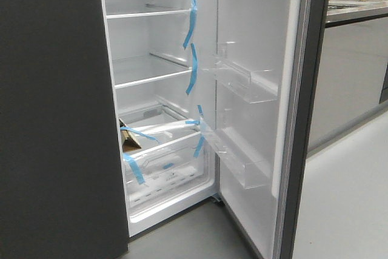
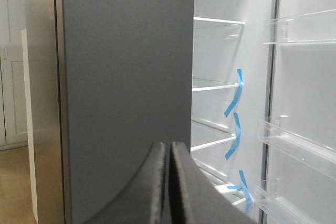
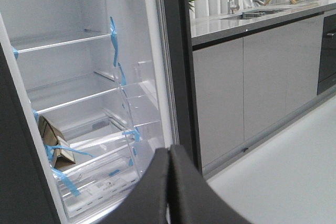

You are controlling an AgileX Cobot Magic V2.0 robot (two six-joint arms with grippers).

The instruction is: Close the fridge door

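The fridge door (image 1: 291, 119) stands wide open on the right of the fridge, its white lining and clear shelf bins (image 1: 245, 83) facing left, its silver-grey edge towards the camera. It is tall and stiff and probably heavy on its hinges, with smooth faces that may slip; a push on the dark outer face near the free edge looks safer than the brittle bins. Left gripper (image 2: 169, 182) and right gripper (image 3: 169, 187) are both clenched, fingers together, grasping nothing. Inside, blue tape (image 1: 192, 19) secures the shelves. To the right are light grey cabinets (image 3: 252, 82) under a counter (image 3: 262, 17) and bare grey floor (image 1: 345, 198)
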